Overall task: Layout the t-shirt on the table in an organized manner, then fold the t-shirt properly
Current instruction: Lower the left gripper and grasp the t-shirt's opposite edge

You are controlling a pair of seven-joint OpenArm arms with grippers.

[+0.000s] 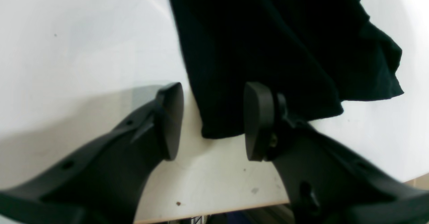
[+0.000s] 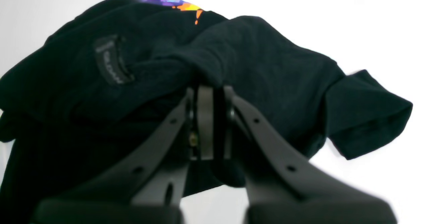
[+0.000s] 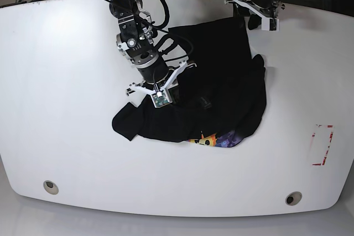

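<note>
The black t-shirt [image 3: 221, 75] lies crumpled on the white table [image 3: 66, 81], with its colourful print [image 3: 218, 139] showing at the near edge. In the right wrist view the neck label [image 2: 112, 65] faces up and a sleeve [image 2: 365, 113] sticks out to the right. My right gripper [image 2: 209, 91] is shut on a raised fold of the t-shirt near its middle [image 3: 167, 101]. At the shirt's far corner my left gripper [image 1: 214, 120] is open. Its pads [image 1: 171, 120] stand either side of a cloth corner [image 1: 218, 127] without pinching it. This gripper [image 3: 258, 21] is near the table's far edge.
Two grey grommet holes [image 3: 51, 187] [image 3: 293, 198] sit near the table's front edge. A red-outlined rectangle [image 3: 322, 145] marks the right side. The table's edge [image 1: 214, 212] runs just behind the left gripper. Cables lie beyond the far edge.
</note>
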